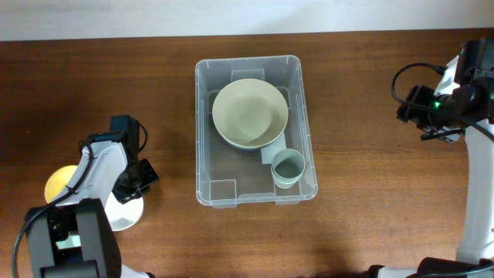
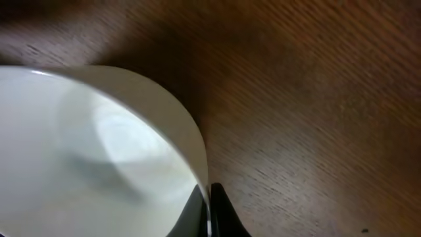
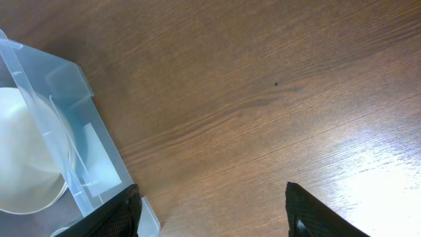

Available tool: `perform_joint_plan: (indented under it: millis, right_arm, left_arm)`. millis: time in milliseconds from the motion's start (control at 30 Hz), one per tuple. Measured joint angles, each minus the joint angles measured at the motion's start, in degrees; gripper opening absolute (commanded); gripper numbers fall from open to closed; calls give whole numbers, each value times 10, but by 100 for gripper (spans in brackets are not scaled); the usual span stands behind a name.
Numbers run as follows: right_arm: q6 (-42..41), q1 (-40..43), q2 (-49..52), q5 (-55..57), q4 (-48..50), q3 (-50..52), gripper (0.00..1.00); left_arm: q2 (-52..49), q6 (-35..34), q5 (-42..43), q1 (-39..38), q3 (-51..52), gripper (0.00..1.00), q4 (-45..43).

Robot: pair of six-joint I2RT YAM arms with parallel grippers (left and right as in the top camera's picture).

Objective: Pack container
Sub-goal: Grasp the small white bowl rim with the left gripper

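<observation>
Centre of tabletop (image 1: pixel 363 216): container (image 1: pixel 201 139), open side up, long axis running far-to-near in the overhead view. Inside, a pale bowl (image 1: pixel 250 113) fills the far half. A small green cup (image 1: pixel 288 167) stands upright in the near right corner, just beside that bowl. Well to the left: white bowl (image 1: pixel 127 215), with a yellow dish (image 1: pixel 60 184) beside it, partly hidden by the arm. Left fingers (image 2: pixel 229 224) clamped on the white bowl's rim. Right fingers (image 3: pixel 316 214) wide apart over wood, right of the container.

text: none legible | labels: none readable | numbers: none | signs: none
</observation>
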State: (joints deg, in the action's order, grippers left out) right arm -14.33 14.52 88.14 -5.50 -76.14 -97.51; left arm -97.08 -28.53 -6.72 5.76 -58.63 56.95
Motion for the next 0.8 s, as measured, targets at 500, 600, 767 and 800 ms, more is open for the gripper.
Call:
perform_joint_plan:
  millis: [500, 600, 767, 800]
  right_arm:
    - [0, 0, 0, 0, 0, 0, 66]
    - [0, 0, 0, 0, 0, 0, 66]
    - [0, 0, 0, 0, 0, 0, 66]
    - [0, 0, 0, 0, 0, 0, 66]
  left_arm:
    - [39, 40, 36, -66, -201, 0, 120]
    - [78, 50, 42, -140, -261, 1, 155]
    - [100, 65, 64, -287, -282, 1, 161]
    - [100, 65, 68, -322, -282, 1, 161]
